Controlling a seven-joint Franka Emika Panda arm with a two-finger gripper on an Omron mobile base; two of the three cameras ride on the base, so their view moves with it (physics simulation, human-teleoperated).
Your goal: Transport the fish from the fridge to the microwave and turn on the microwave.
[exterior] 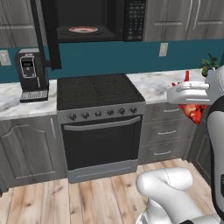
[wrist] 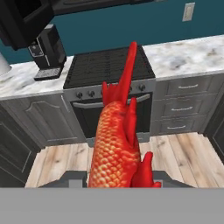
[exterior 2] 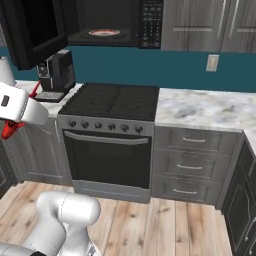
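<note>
I've got the fish [wrist: 114, 148] in the gripper [exterior: 192, 105], jaws closed partway on its body; hand view has it running up the middle w/ the tail fin pointing at the stove [exterior: 98, 89], and the fingers show on both sides of it, so I judge the hold from that and the fish hanging off the hand in the left base view, red showing just below the white wrist. Right base view shows a bit of red [exterior 2: 10, 129] at the far left edge under the hand. So pickup from the fridge looks done, and the base is parked facing the stove run. The microwave [exterior: 94, 22] hangs above the stove, door [exterior: 46, 33] swung open to the left, and there's a round plate [exterior: 83, 30] w/ a reddish rim inside, nothing on it yet. Coffee machine [exterior: 30, 74] sits on the counter [exterior: 159, 85] left of the stove, well apart from my path. Fish is low and off to the right of the stove, well below the microwave opening. Left to do, as I read it: raise the arm, carry the fish up and in onto the plate, let go, back out, shut the door, then press start on the keypad [exterior: 134, 18] at the right of the microwave. Roughly halfway, I'd say.
</note>
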